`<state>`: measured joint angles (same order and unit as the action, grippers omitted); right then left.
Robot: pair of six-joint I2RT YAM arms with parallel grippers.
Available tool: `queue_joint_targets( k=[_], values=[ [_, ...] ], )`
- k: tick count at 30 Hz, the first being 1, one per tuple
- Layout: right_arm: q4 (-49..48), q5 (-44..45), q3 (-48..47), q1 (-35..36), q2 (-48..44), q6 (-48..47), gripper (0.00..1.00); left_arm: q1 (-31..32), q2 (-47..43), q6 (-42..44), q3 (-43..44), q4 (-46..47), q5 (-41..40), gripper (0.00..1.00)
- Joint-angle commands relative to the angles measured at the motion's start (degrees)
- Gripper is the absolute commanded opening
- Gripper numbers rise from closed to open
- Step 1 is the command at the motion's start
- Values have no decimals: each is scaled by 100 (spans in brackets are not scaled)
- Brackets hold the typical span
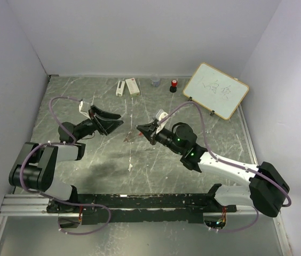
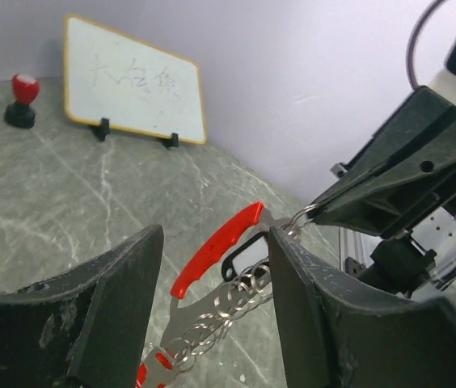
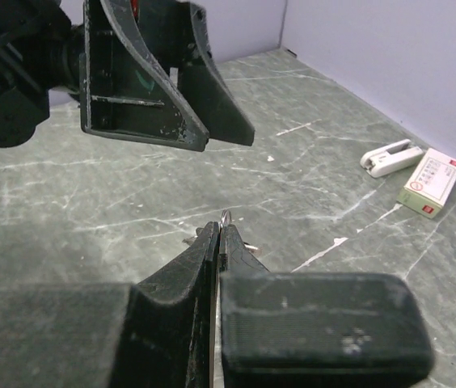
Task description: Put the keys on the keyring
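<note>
The keyring hangs in the air over the middle of the table [image 1: 132,137]. In the left wrist view its curved red piece [image 2: 216,250] and silver chain [image 2: 228,303] show, with a black key head [image 2: 242,252] behind the red piece and a red key head [image 2: 149,373] at the chain's lower end. My right gripper [image 1: 145,130] is shut on the keyring's top silver ring [image 3: 226,217], also seen in the left wrist view [image 2: 307,213]. My left gripper [image 1: 109,121] is open, its fingers [image 2: 115,307] short of the hanging keyring.
A whiteboard [image 1: 215,89] stands at the back right. A red-topped black cylinder [image 1: 174,85], a small cup [image 1: 155,82], a white box [image 1: 133,86] and a white item [image 1: 120,87] lie along the back. A white scrap [image 1: 130,167] lies on the table nearer me.
</note>
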<state>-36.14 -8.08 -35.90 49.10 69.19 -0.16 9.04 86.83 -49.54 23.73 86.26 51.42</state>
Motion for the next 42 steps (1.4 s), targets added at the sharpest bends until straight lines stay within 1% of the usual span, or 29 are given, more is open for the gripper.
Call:
queue_joint_targets(
  k=[1, 6, 8, 11, 18, 31, 42],
  values=[
    [-668, -524, 195, -85, -249, -124, 0, 417, -490, 738, 10, 379, 11, 66],
    [-1039, -854, 348, -166, -291, -71, 0, 1048, -1043, 1878, 74, -1312, -451, 66],
    [-1208, -940, 385, -196, -302, -10, 0, 1177, -1214, 2074, 31, -1681, -627, 67],
    [-1296, -985, 369, -230, -333, 31, 0, 1197, -1371, 1993, -150, -1586, -744, 67],
    [-1367, -1016, 366, -282, -464, 47, 0, 1221, -1606, 2031, -288, -1817, -762, 67],
    [-1744, -1448, 458, -611, -457, 366, 0, 1558, -1475, 2089, -211, -1763, -875, 66],
    [-1932, -1763, 514, -851, -401, 602, 0, 1619, -1450, 2182, -194, -1871, -958, 66]
  ],
)
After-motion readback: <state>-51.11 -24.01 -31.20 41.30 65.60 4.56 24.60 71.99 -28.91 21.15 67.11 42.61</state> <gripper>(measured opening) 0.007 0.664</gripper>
